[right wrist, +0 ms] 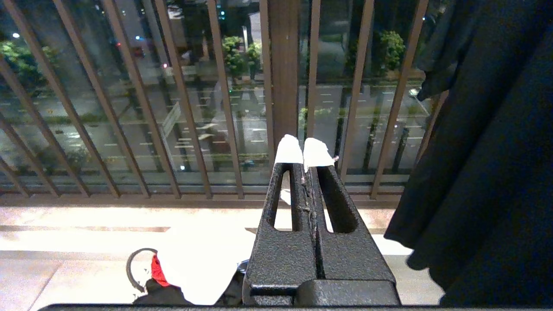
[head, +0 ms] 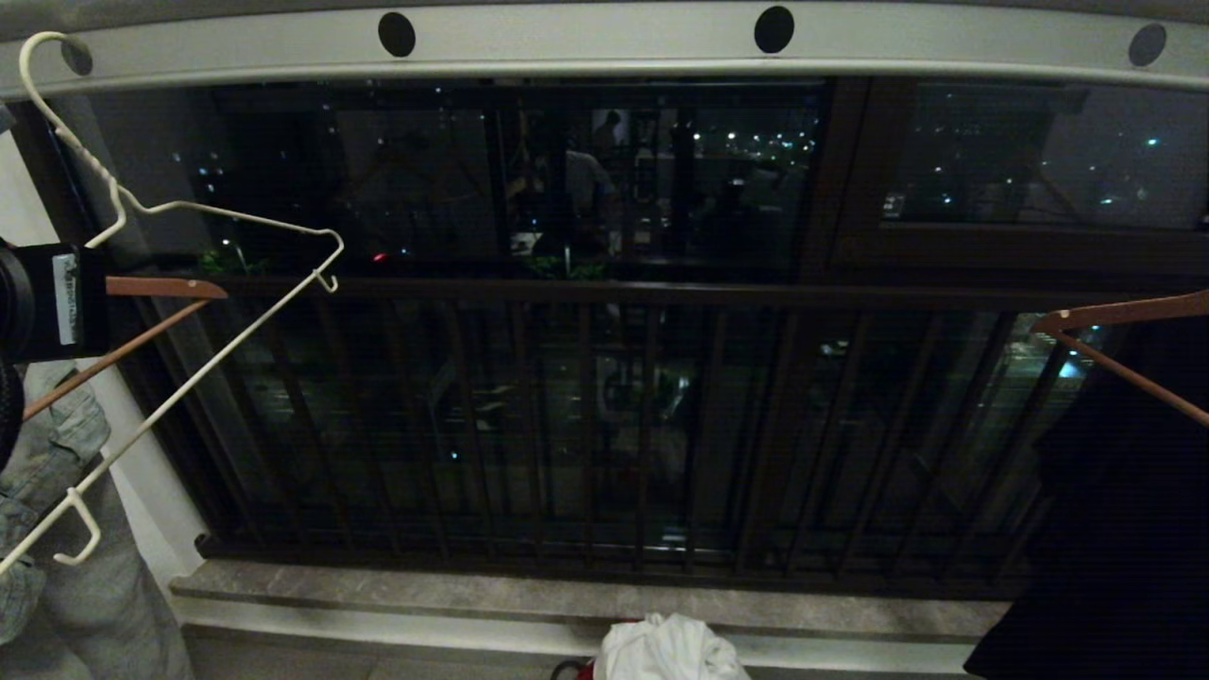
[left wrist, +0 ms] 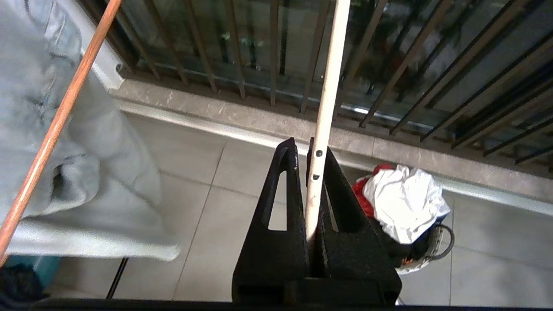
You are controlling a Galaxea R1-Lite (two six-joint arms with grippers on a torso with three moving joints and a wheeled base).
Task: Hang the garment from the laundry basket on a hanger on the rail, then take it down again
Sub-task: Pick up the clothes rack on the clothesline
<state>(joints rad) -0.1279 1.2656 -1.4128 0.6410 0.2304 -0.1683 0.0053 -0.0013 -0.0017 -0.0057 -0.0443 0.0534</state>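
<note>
The thin white wire hanger [head: 236, 349] hangs tilted at the far left, its hook [head: 38, 47] up against the left end of the pale rail [head: 586, 42]; I cannot tell if it rests on it. My left gripper [left wrist: 303, 149] is shut on one white bar of the hanger [left wrist: 326, 86], and only its black wrist [head: 47, 302] shows in the head view. The white garment [head: 671, 647] lies crumpled in the laundry basket [left wrist: 436, 250] on the floor below, also seen as garment [left wrist: 404, 203]. My right gripper [right wrist: 302, 151] is shut on nothing, well above the basket.
A pale denim garment [head: 47, 453] hangs on a brown wooden hanger [head: 123, 354] at the left. A dark garment [head: 1115, 529] hangs on another wooden hanger [head: 1124, 312] at the right. The dark balcony railing [head: 604, 416] and a stone sill [head: 472, 590] lie ahead.
</note>
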